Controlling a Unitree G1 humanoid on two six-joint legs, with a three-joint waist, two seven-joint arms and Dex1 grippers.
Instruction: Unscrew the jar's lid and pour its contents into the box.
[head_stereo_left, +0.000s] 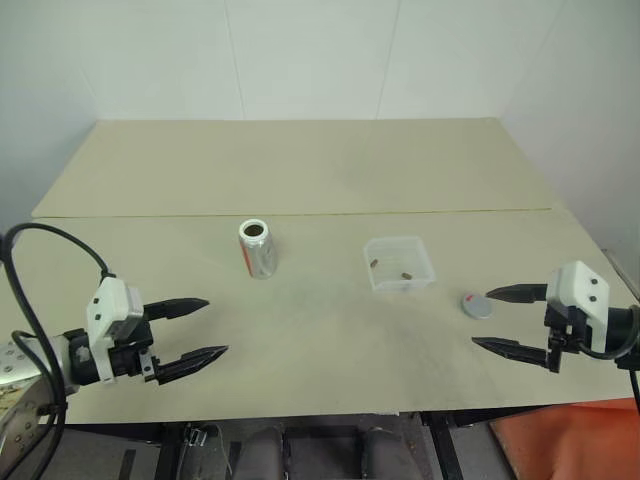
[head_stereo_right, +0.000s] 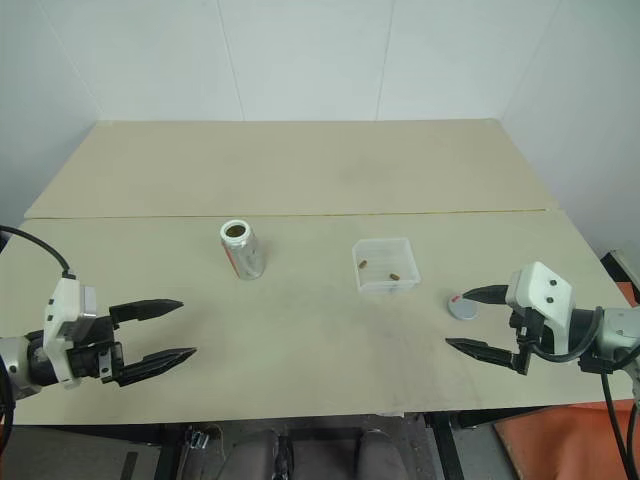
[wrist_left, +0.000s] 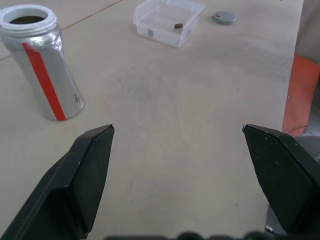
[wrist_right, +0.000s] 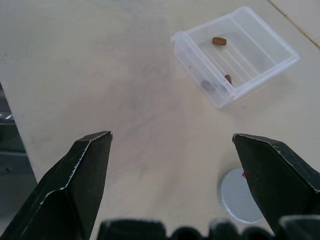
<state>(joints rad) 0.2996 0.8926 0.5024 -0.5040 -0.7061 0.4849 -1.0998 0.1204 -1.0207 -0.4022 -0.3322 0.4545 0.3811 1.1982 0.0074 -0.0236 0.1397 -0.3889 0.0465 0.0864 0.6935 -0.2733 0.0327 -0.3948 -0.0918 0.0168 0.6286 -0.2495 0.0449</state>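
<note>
We saw jar upright on desk, mouth uncovered. Box stood to its right, well apart, two brown pieces inside. Lid lay flat on desk, near box. Right gripper spread wide, empty, upper finger just beside lid. Left gripper spread wide, empty, near-left of jar.
</note>
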